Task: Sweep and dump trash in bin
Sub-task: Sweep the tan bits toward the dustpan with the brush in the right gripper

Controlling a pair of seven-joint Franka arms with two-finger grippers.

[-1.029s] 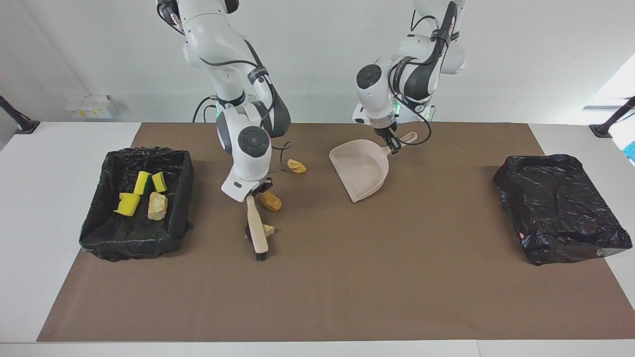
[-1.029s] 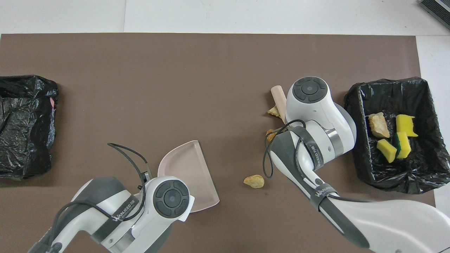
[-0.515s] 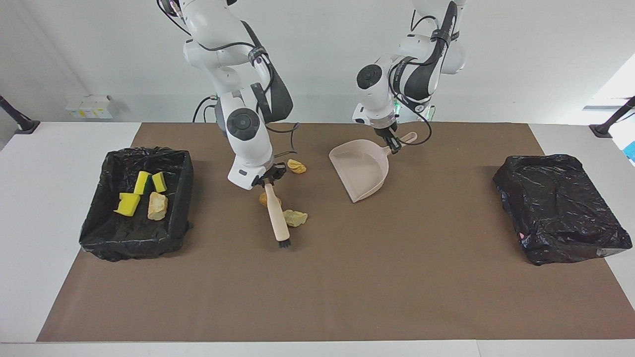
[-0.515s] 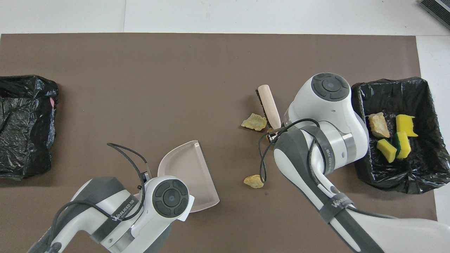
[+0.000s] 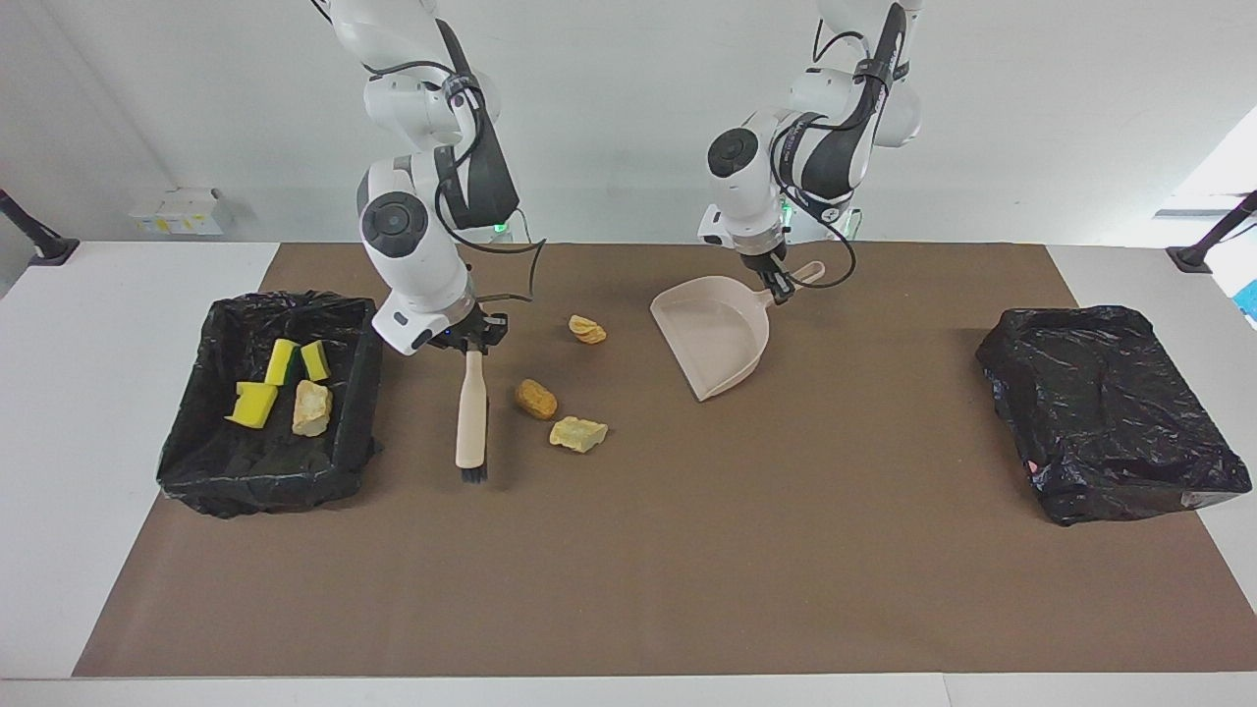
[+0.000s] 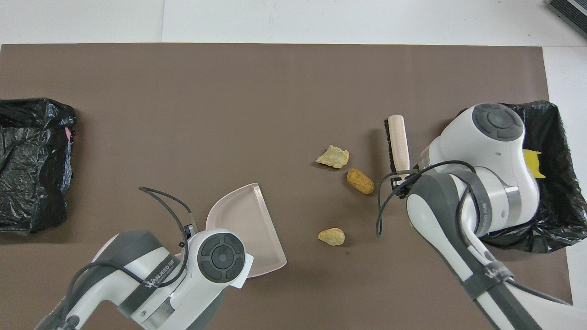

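The beige black-bristled brush (image 5: 471,422), pinched in the right claw (image 5: 474,344), has been swung toward the black-lined bin (image 5: 363,393) holding four scraps. Three tan bread-like lumps (image 5: 536,399) are left on the brown mat (image 5: 628,550). The beige plastic dustpan (image 5: 712,334) is kept pinched by the left claw (image 5: 781,287).

Robot lab, bare white walls, brown mat (image 5: 628,570) on table (image 5: 98,393)
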